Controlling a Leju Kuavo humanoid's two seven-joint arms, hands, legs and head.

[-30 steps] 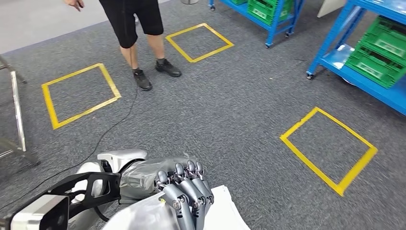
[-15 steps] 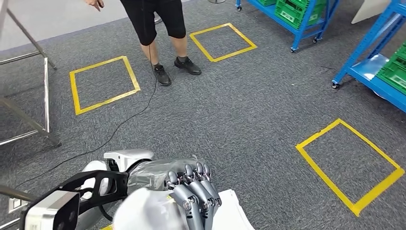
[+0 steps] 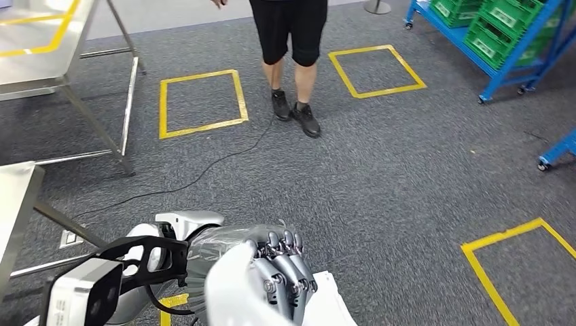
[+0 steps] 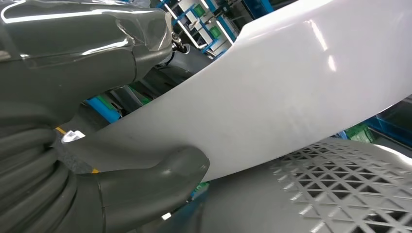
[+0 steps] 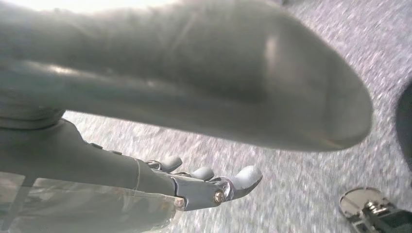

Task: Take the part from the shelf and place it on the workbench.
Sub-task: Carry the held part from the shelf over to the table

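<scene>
One white part (image 3: 234,292) sits gripped in the left hand (image 3: 282,272).

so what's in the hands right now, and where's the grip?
The left hand holds the white part at its edge, thumb on one face, fingers over the other. The right hand holds nothing.

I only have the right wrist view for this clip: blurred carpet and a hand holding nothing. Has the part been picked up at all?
Observer: Yes. In the head view the left hand grips a glossy white curved panel.
Operator: Is a workbench anywhere near?
Observer: A steel-topped table marked with yellow tape stands ahead on the left.
Operator: Anything in the way?
Observer: A person in black shorts stands ahead on the grey carpet.
</scene>
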